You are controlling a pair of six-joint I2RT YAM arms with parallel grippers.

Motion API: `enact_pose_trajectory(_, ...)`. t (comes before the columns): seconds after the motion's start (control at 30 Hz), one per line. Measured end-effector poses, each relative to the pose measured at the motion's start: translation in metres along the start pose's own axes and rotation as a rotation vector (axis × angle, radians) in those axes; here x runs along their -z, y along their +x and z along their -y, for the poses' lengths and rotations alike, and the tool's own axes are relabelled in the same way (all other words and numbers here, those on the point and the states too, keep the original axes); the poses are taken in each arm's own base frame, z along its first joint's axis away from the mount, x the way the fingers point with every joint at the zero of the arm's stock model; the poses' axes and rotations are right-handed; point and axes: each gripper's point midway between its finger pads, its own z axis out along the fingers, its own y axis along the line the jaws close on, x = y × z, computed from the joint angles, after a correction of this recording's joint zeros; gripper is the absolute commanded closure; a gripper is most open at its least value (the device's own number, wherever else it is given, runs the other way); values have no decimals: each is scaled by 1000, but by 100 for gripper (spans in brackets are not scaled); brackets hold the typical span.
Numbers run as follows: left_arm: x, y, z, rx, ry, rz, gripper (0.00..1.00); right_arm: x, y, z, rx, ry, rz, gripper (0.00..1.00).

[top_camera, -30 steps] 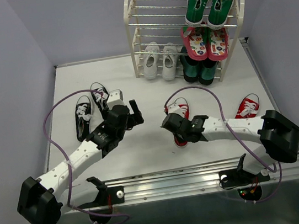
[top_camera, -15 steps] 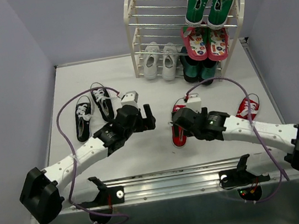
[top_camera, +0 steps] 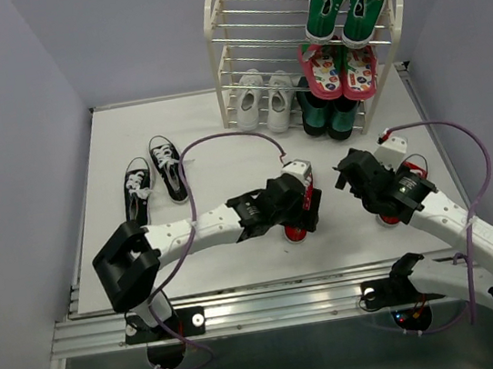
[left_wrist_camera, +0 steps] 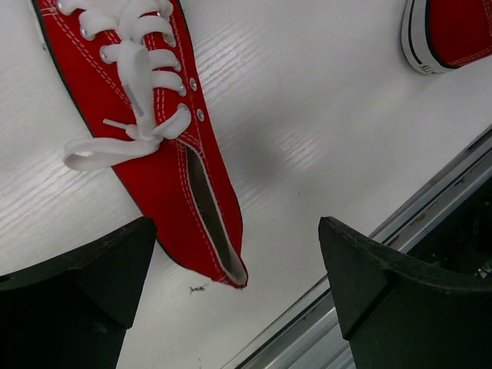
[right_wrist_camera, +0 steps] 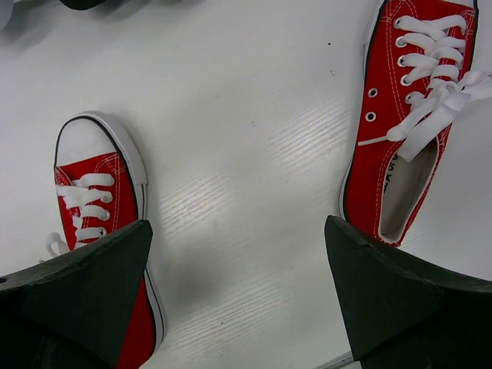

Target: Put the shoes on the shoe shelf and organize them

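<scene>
Jaws of the left gripper (left_wrist_camera: 234, 231) stand wide apart, low over the heel of 1 red shoe (left_wrist_camera: 165, 165) in the middle of the worktop (top_camera: 130, 137). That heel lies between them, closer to the left one, with no grip shown. Jaws of the right gripper (right_wrist_camera: 237, 231) are also apart and hold nothing. Its wrist view shows bare worktop between them and a red shoe to each side.

From left to right, the 2 black shoes (top_camera: 168, 166) lie side by side at the left of the worktop, one of them right by the left arm's elbow. The first red shoe lies in the middle, and the other red shoe (left_wrist_camera: 453, 31) is further right, partly behind the right arm.

At the back, the shelf (top_camera: 218, 32) already holds the 2 white shoes (top_camera: 250, 99) on its bottom tier, beside dark boots (top_camera: 317, 112). Pink shoes (top_camera: 322, 71) and green sneakers (top_camera: 328, 10) sit above. So 4 pairs look done, and 4 shoes remain.

Half a second earlier the left gripper hung nearer the black shoes, and the right arm covered the middle red shoe. Both arms have since swung rightward.
</scene>
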Motion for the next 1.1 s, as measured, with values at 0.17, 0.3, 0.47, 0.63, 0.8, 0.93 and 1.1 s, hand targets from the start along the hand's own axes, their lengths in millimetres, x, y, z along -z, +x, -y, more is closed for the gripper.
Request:
enact_pose_trajectory(0.17, -28, 19, 1, -43, -69, -87, 2, -7, 3, 4, 32, 36, -1, 0)
enact_pose_trajectory(0.3, -35, 38, -12, -62, -135, -155, 5, -11, 5, 6, 48, 54, -1, 0)
enact_pose_trajectory(0.47, -33, 48, -23, -48, -188, -194, 17, -16, 10, 11, 63, 69, -6, 0)
enact_pose_trajectory(0.63, -32, 50, -24, -28, -203, -199, 25, -20, 15, 15, 76, 81, -11, 0)
enact_pose_trajectory(0.8, -32, 51, -25, -14, -216, -201, 35, -22, 13, 14, 74, 80, -6, 0)
enact_pose_trajectory(0.93, -36, 51, -22, -9, -222, -204, 58, -24, 15, 16, 78, 85, -8, 0)
enact_pose_trajectory(1.1, -37, 50, -20, -15, -222, -207, 100, -25, 15, 18, 77, 95, -8, 0)
